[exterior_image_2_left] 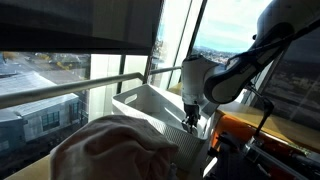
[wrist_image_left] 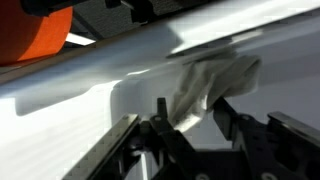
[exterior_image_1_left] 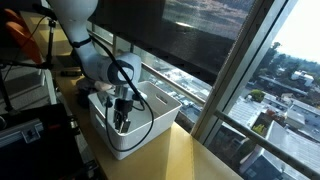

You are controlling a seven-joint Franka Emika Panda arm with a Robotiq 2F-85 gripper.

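Claw (wrist_image_left: 192, 122) is down inside the white bin (wrist_image_left: 70, 115), and in the wrist view I see its two fingers (wrist_image_left: 160, 112) standing apart, with a clear gap between them. In this gap, a little beyond the tips, lies the white cloth (wrist_image_left: 212, 80). It is crumpled and rests on the bin floor, close against the bin wall. One fold of the cloth comes down between the fingers, but I cannot tell if the pads touch it. Nothing is clamped, as far as the picture shows. Beyond the bin wall, in the upper left corner of the wrist view, there is an orange thing (wrist_image_left: 45, 30), blurred and outside the bin. In an exterior view the bin (exterior_image_1_left: 150, 125) stands on the wooden tabletop (exterior_image_1_left: 195, 155), near the big window (exterior_image_1_left: 230, 50), and the arm (exterior_image_1_left: 100, 65) bends over it so that the claw (exterior_image_1_left: 122, 122) points straight down into one end of the bin. In an exterior view the claw (exterior_image_2_left: 190, 120) is at the right edge of the bin (exterior_image_2_left: 140, 100), and the bin wall hides the cloth there. A pale fabric (exterior_image_2_left: 110, 150), out of focus, fills the foreground of this view, close to the camera.
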